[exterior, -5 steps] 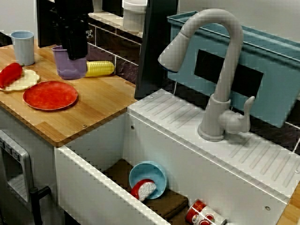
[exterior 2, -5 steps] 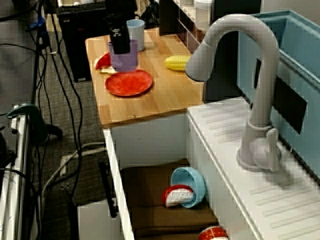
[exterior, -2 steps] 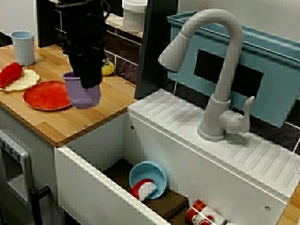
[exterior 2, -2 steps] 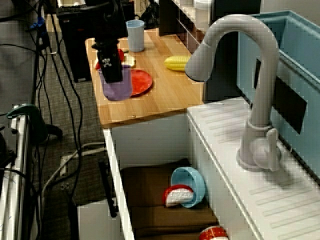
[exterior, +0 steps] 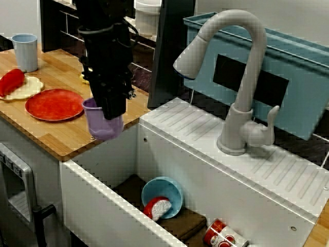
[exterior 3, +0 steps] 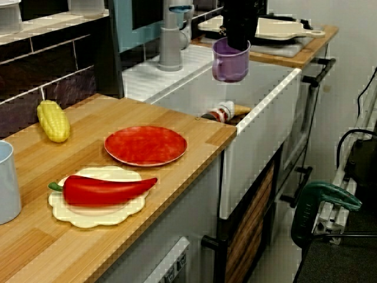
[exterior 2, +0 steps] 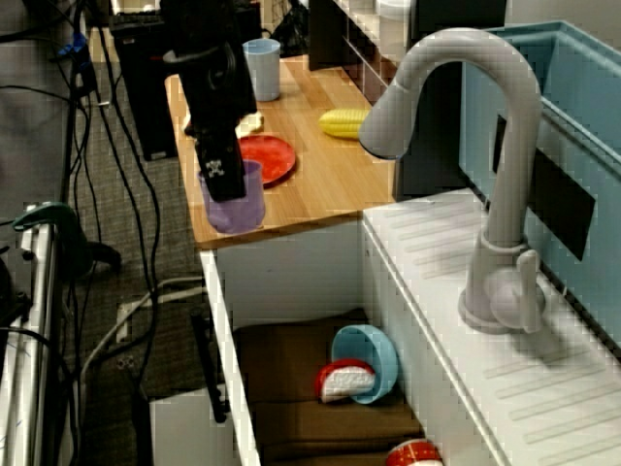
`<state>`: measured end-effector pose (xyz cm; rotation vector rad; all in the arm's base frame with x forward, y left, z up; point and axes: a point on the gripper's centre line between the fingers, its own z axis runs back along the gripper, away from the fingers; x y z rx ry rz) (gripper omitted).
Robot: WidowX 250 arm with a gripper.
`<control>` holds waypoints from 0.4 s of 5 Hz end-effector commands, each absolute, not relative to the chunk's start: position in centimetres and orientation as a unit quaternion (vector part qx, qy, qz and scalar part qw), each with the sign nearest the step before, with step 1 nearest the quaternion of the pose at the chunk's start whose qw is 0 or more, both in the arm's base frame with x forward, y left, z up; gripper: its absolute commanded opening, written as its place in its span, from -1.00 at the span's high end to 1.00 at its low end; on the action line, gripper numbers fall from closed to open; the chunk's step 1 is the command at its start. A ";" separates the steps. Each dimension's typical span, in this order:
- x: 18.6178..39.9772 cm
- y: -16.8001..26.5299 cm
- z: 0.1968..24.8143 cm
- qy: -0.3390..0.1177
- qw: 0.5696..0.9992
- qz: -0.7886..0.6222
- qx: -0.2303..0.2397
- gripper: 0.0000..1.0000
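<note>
My gripper [exterior: 112, 109] is shut on the rim of a purple cup [exterior: 104, 125]. The cup hangs upright in the air, off the wooden counter [exterior: 77, 131], at the counter's right end beside the sink. In the high view down the counter, the gripper [exterior 2: 224, 173] and purple cup [exterior 2: 236, 202] are over the counter's front corner. In the view from the counter's far end, the purple cup [exterior 3: 230, 63] hangs under the gripper [exterior 3: 238, 40] above the sink's white front wall [exterior 3: 259, 112]. The fingertips are hidden by the cup.
On the counter lie a red plate [exterior: 55, 104], a corn cob [exterior 3: 53, 121], a red pepper [exterior 3: 106, 188] on a cream plate, and a light blue cup [exterior: 25, 51]. The sink holds a blue bowl [exterior: 162, 198] and a red can [exterior: 218, 234]. A grey faucet [exterior: 236, 77] arches over it.
My gripper has carried the purple cup from the back of the counter, past the red plate, forward and right to the counter's end by the sink, and lower.
</note>
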<state>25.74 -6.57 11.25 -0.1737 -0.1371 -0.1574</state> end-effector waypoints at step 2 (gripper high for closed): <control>26.4 -7.2 10.6 -0.071 0.993 -0.058 -0.069 -1.00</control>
